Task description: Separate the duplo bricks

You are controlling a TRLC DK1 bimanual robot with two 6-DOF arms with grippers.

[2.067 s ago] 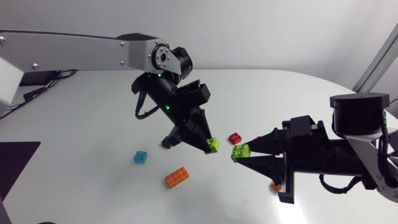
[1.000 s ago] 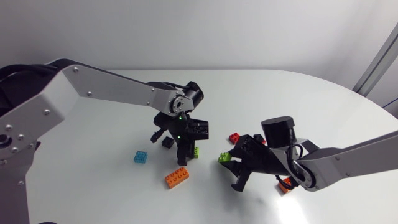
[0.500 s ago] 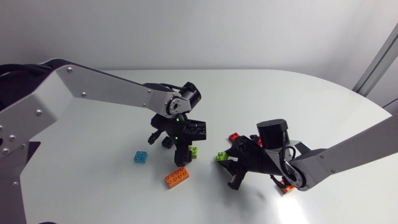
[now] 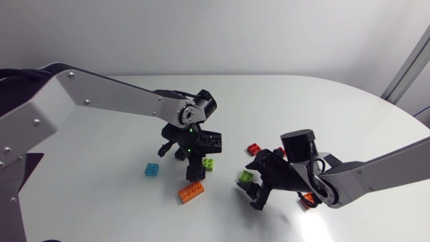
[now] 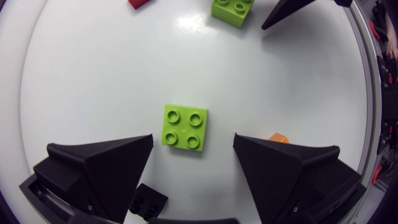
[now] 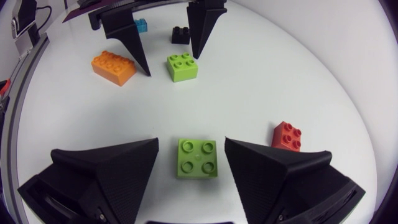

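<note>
Both green bricks have come down since two seconds back, when each tool held one clear of the tabletop [image 4: 322,114]. Now they lie flat on it, studs up and well apart. The left green brick [image 5: 185,127] sits between the wide-spread fingers of the left tool [image 5: 193,143] with white surface showing on either side, so that tool has hold of nothing. The right green brick [image 6: 198,157] lies the same way between the fingers of the right tool [image 6: 191,146], which also stands wide open and touches nothing.

By my reading, the pair was set down some way from each other so that the two halves stay plainly parted and cannot click back together. With both tools released, this pair looks finished.

Around them lie single loose pieces. An orange brick [image 4: 191,191] is just beside the left tool's finger, and a black brick [image 4: 181,153] is behind that tool. A blue brick [image 4: 152,169] lies further off to the left, and a red brick [image 4: 254,148] lies near the right tool. A small orange piece shows under the right arm, too hidden to say whether it is one brick or two.

No box, tray or bin shows in any view. Every brick rests straight on the tabletop, none stacked on another as far as I can see.
</note>
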